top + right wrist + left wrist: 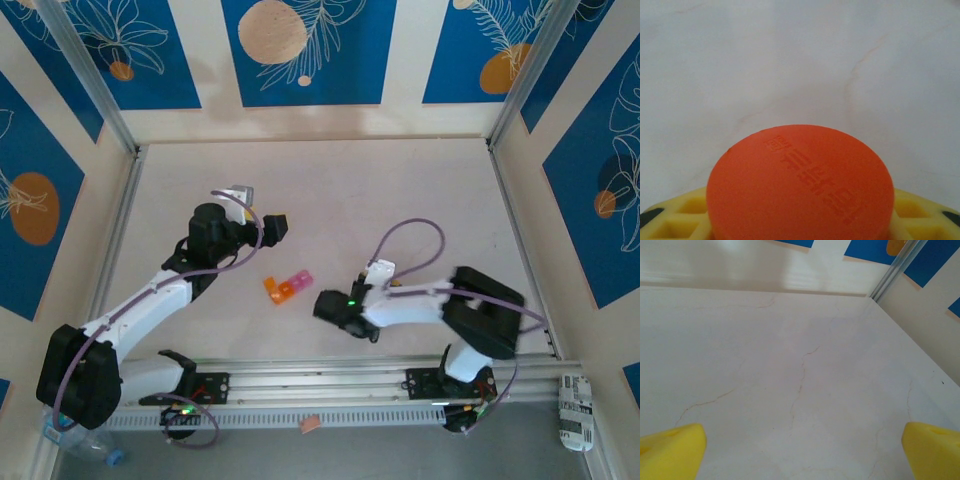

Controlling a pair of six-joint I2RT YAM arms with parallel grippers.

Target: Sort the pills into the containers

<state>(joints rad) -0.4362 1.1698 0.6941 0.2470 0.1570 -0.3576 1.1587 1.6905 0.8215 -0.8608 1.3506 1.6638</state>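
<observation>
The containers (288, 287) are a short strip of orange and pink cubes lying on the pale table between my two grippers. My left gripper (275, 228) hovers up and to the left of the strip; in the left wrist view the left gripper (802, 460) is open, its yellow fingertips (670, 452) far apart over bare table. My right gripper (328, 305) sits just right of the strip. In the right wrist view its yellow fingers (680, 217) are shut on the round end of an orange bottle (800, 185) with embossed characters. The pills are out of view.
Patterned blue-and-cream walls with metal posts box in the table (330, 190). A metal rail (330, 385) runs along the near edge by the arm bases. A clear plastic bottle (85, 440), a small pink scrap (309, 424) and a white object (574, 410) lie below it.
</observation>
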